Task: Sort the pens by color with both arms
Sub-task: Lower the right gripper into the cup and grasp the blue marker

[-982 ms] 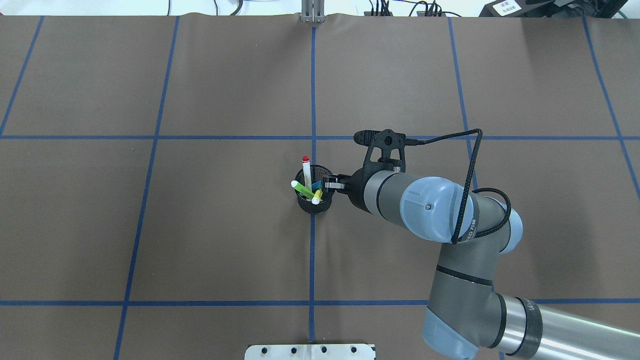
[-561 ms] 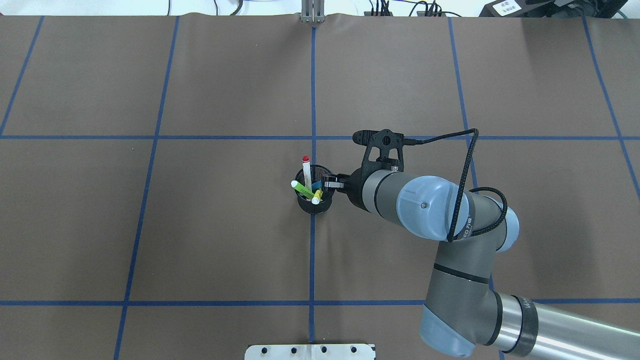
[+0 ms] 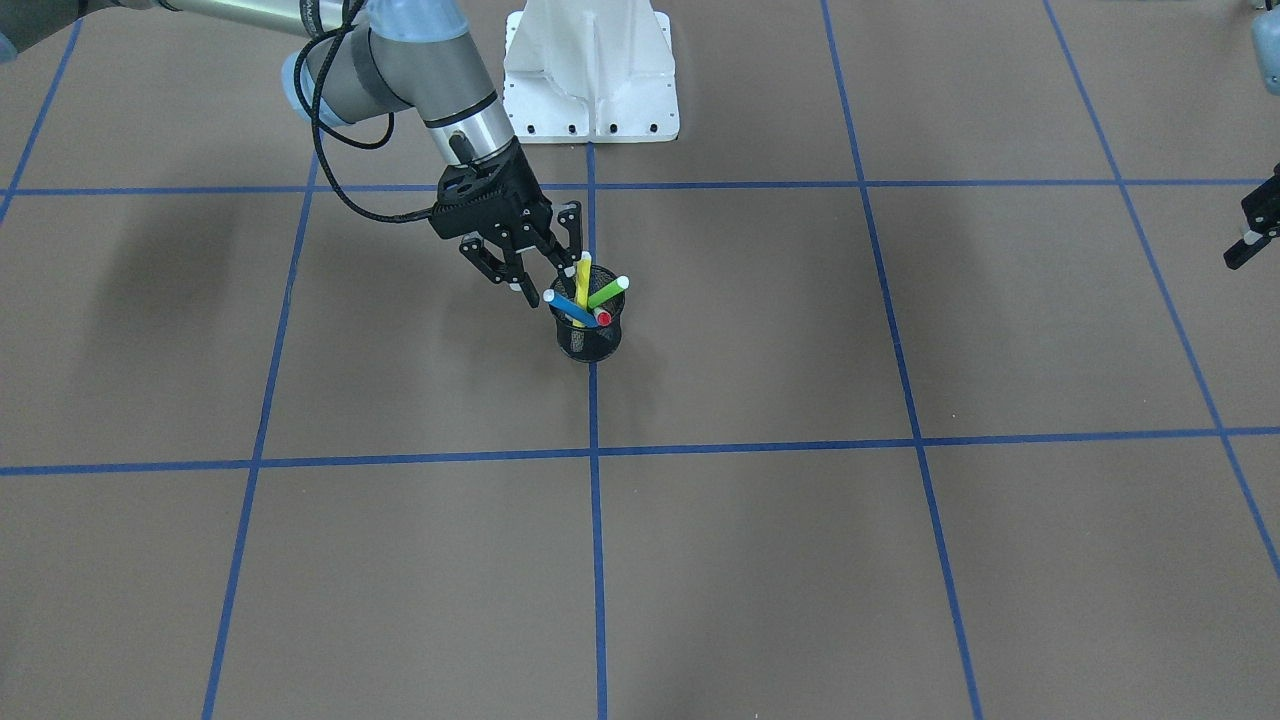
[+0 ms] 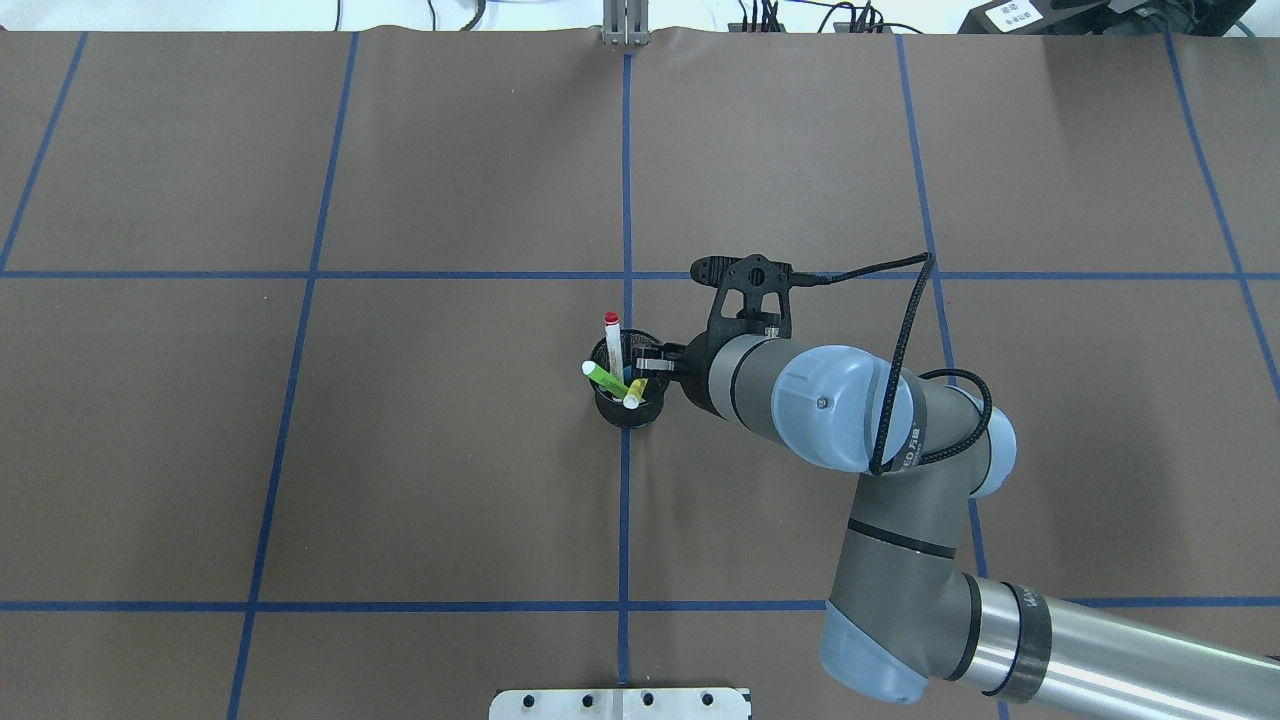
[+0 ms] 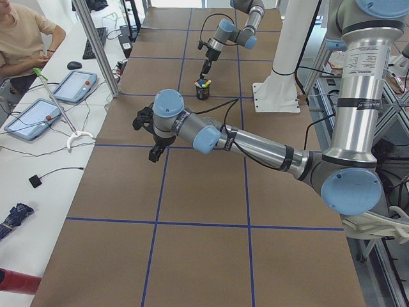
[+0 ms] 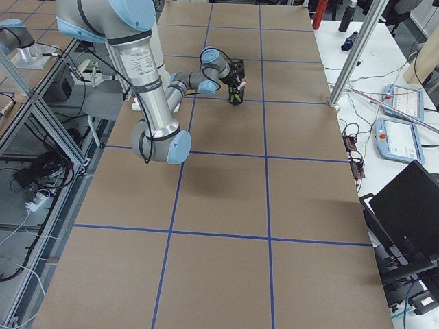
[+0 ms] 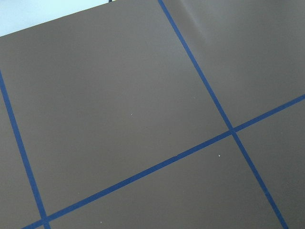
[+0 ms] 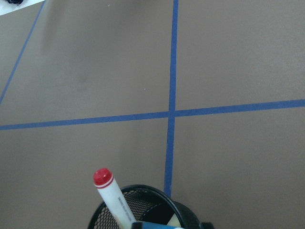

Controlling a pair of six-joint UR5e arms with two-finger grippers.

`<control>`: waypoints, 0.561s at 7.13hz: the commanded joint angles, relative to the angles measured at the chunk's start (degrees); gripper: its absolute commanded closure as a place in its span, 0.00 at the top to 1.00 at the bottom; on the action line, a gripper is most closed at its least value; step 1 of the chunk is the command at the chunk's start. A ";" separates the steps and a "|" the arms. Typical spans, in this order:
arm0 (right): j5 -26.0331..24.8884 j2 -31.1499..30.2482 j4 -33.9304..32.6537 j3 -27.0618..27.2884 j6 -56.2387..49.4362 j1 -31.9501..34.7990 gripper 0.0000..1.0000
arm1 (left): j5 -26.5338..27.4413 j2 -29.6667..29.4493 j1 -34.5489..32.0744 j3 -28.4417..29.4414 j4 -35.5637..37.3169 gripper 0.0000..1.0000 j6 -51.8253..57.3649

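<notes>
Overhead exterior: the black mesh cup (image 4: pixel 622 408) stands upright near the middle of the brown worktop (image 4: pixel 400 450), right on a blue tape line (image 4: pixel 626 180)
Pens: all four stand in the cup, leaning apart and sticking out over its rim: the blue pen (image 3: pixel 568 308), the yellow pen (image 3: pixel 583 275), the light green pen (image 3: pixel 607 292) and the white pen with red ends (image 3: pixel 602 317)
Right pincer (image 3: pixel 543 270): open, tilted down at the cup's rim on the robot's right side; one finger is close beside the yellow pen and the other is near the blue pen's tip, and I cannot tell whether either touches
In the way: from above, the right arm (image 4: pixel 830 410) and its pincer cover the blue pen almost wholly; the pens cross one another inside the cup
Black cable (image 4: pixel 900 330): loops from the camera bracket on the wrist back along the right arm
Left pincer (image 3: pixel 1252 232): well apart from the cup, above bare worktop, cut off by the front view's edge; whether it is open or closed I cannot tell
Around: the white mounting base (image 3: pixel 590 70) stands behind the cup; a person (image 5: pixel 22 38) sits at a side desk (image 5: pixel 38 147) with two tablets
</notes>
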 commanded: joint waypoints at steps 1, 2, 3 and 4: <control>0.00 0.05 0.01 -0.31 -0.12 0.23 0.48 | 0.00 0.00 0.00 0.00 0.00 1.00 0.00; 0.00 0.14 0.01 -0.31 -0.12 0.32 0.43 | 0.00 0.00 0.00 0.00 0.00 1.00 0.00; 0.00 0.49 -0.08 -0.31 -0.12 0.24 0.36 | 0.00 0.00 0.00 0.00 0.00 1.00 0.00; 0.00 0.58 -0.08 -0.31 -0.12 0.32 0.30 | 0.00 0.00 0.00 0.00 0.00 1.00 0.00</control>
